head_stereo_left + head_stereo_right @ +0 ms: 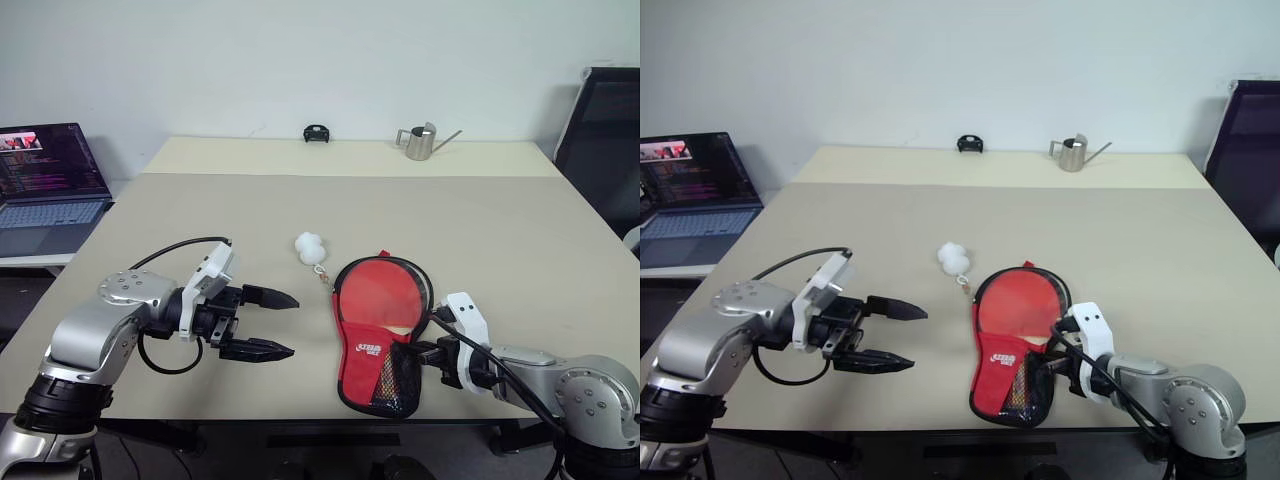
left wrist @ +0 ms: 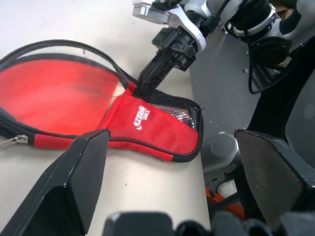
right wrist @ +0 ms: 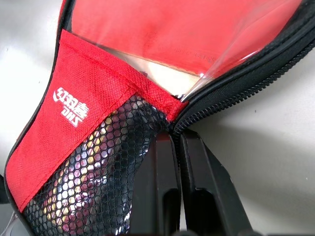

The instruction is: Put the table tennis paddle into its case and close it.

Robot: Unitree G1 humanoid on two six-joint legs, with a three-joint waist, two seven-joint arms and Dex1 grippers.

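Observation:
The case lies unzipped near the table's front edge, its red logo flap and black mesh pocket facing up. Inside it shows the red face of the table tennis paddle; the handle is hidden under the flap. A white ball charm rests just beyond the case. My right gripper is shut on the case's zip edge beside the mesh pocket, seen close in the right wrist view. My left gripper hangs open to the left of the case, apart from it and pointing at it.
A laptop stands open on a side desk at the left. At the table's far side sit a small metal watering can and a small black object. A black chair is at the right.

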